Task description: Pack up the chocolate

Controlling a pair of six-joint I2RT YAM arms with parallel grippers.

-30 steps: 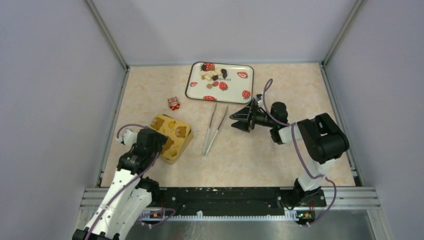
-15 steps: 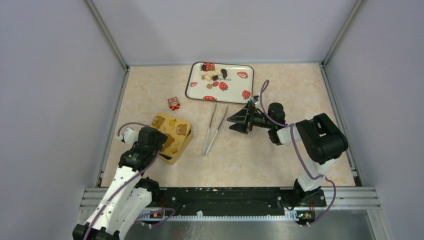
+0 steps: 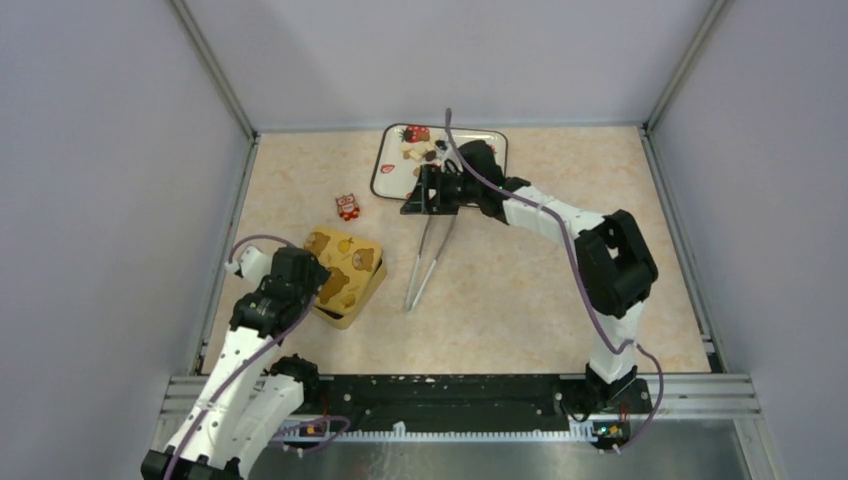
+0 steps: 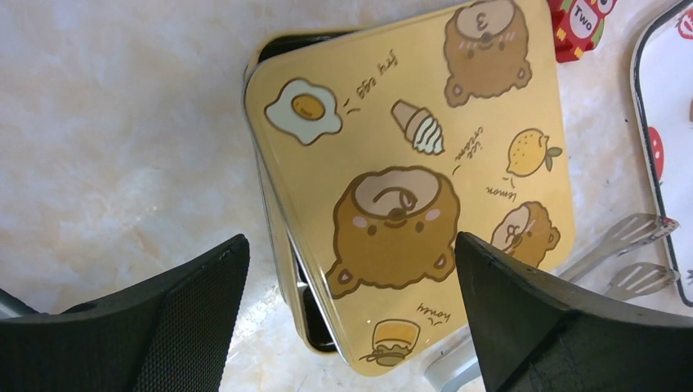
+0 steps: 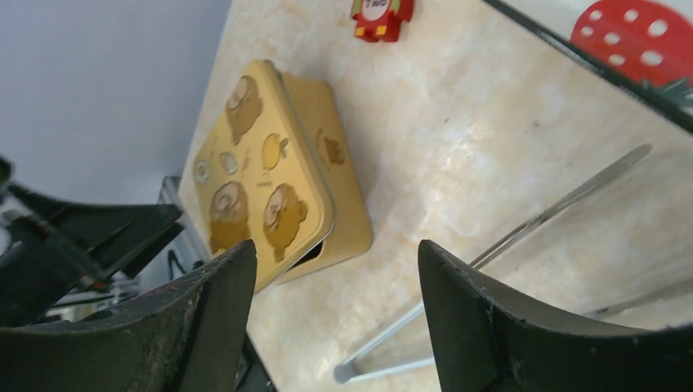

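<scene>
The chocolate (image 3: pixel 416 152), small brown and cream pieces, lies on the strawberry tray (image 3: pixel 390 172) at the back, partly hidden by my right arm. My right gripper (image 3: pixel 422 192) hangs open at the tray's near edge, above the top of the metal tongs (image 3: pixel 428 258), and holds nothing. In the right wrist view the right gripper (image 5: pixel 335 245) has the tongs (image 5: pixel 531 224) lying past it. The yellow bear tin (image 3: pixel 345 275) sits front left with its lid (image 4: pixel 392 163) askew, and a dark gap shows. My left gripper (image 4: pixel 347 241) stands wide open just short of it.
A small red owl figure (image 3: pixel 348 207) stands between the tin and the tray. Grey walls with metal rails close in the table on three sides. The tray's rim (image 4: pixel 641 122) and the tongs' ends (image 4: pixel 633 233) show at the right of the left wrist view.
My right arm has swung from the right-middle of the table out to the tray's near edge, its jaws narrowing a little. The left arm has drawn back slightly from the tin.
</scene>
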